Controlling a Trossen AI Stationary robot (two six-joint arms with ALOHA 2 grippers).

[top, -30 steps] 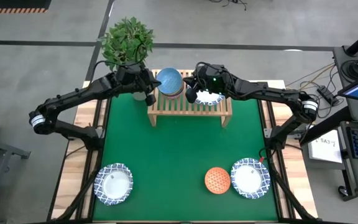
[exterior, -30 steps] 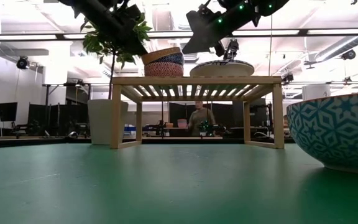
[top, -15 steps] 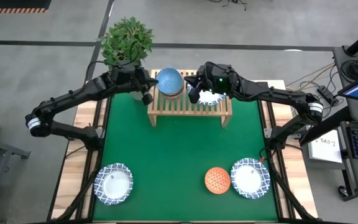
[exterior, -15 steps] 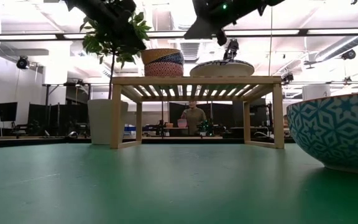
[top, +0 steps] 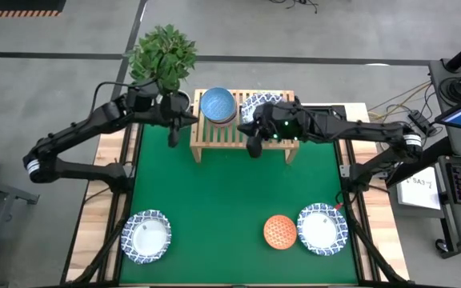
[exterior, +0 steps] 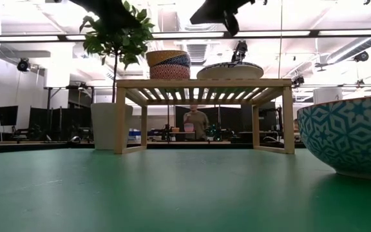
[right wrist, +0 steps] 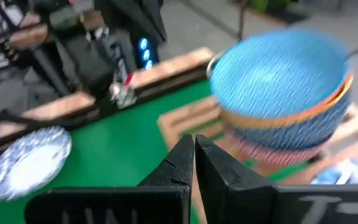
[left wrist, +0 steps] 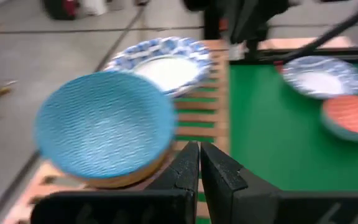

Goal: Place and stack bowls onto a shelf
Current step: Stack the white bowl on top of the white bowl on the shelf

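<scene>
- Shelf (top: 243, 138): a low light-wood rack with a slatted top, standing at the far middle of the green table (top: 230, 192); in the low view its legs rest on the table surface.
- Stack of small bowls (top: 218, 106): on the shelf's left half; light blue bowl uppermost, a yellow-orange rim and a patterned bowl beneath it, as the right wrist view shows.
- Wide white bowl with a blue-patterned rim (top: 256, 106): on the shelf's right half, just beside the stack; partly covered by the right arm in the high view.
- Left hand (top: 174, 138): fingers closed together, gripping nothing; above the table edge just left of the shelf.
- Right hand (top: 254, 149): fingers closed together, empty; above the shelf's near edge.
- Near left of the table: one wide blue-rimmed bowl (top: 146, 236), alone.
- Near right of the table: an orange-red dotted bowl (top: 279, 230) just beside another wide blue-rimmed bowl (top: 322, 228).
- Potted plant (top: 162, 54): on the table's far left corner.
- Low view: a person (exterior: 195, 124) in the room behind, seen under the shelf.
</scene>
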